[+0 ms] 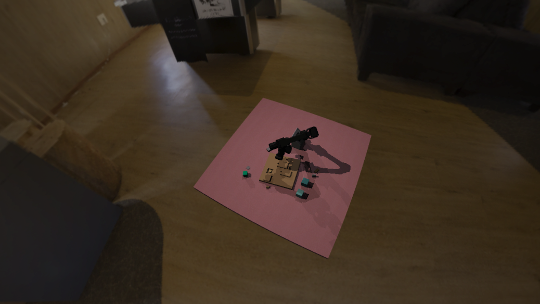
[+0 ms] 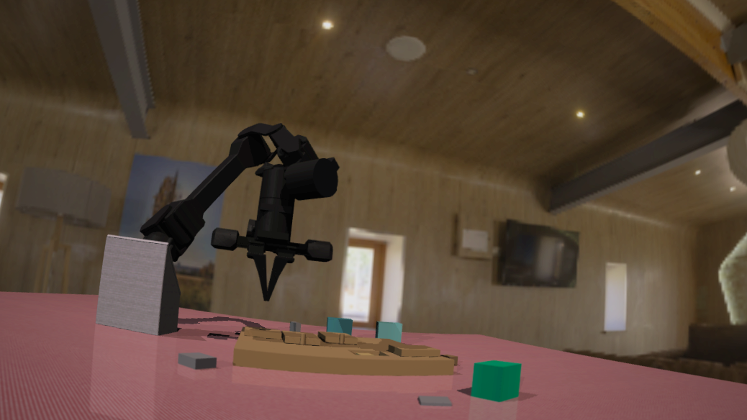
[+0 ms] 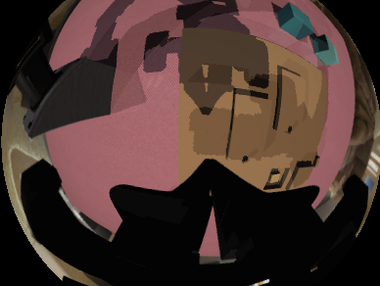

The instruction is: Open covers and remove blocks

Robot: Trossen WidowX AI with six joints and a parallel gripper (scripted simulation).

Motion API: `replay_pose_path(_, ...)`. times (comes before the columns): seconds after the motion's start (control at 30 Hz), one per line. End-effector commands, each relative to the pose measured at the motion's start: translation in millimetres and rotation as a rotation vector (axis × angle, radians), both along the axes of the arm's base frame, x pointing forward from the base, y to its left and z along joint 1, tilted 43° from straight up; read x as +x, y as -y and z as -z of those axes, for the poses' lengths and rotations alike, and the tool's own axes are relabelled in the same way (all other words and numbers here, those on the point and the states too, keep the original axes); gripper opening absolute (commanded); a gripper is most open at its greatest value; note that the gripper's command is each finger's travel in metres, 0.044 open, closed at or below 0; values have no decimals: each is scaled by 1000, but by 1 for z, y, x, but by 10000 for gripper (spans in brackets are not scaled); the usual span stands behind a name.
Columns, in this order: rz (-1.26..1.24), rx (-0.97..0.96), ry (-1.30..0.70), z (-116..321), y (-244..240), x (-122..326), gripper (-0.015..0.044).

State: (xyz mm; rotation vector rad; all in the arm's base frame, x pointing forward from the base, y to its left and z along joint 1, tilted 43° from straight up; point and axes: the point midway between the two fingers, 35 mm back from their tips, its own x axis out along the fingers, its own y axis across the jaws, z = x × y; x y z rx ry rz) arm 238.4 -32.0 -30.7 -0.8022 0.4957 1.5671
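Closed gripper (image 1: 279, 156) (image 2: 266, 299) (image 3: 209, 163) over one end of the puzzle board (image 1: 277, 181) (image 2: 339, 362) (image 3: 215, 119), three blocks out on the table (image 1: 241, 204) (image 2: 52, 365) (image 3: 122, 147).

The fingers point down above the board, tips together, with nothing held between them and a gap between tips and board. The green block (image 1: 245, 174) (image 2: 496, 380) sits on the table on one side of the board, apart from it; the dark teal block (image 1: 305, 182) (image 2: 339, 326) (image 3: 294, 22) and the pale teal block (image 1: 300, 193) (image 2: 388, 331) (image 3: 327, 51) are near the opposite side. A small square well (image 1: 269, 171) (image 2: 368, 353) (image 3: 275, 177) shows uncovered in the board; whether every cover is fully open, I cannot tell. A thin grey piece (image 1: 247, 167) (image 2: 434, 400) lies flat off the board's green-block side.
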Motion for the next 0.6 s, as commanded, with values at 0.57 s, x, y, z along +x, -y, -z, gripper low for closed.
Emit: replay_pose_path(0.57,-5,-2,2,5,-4,-1,0)
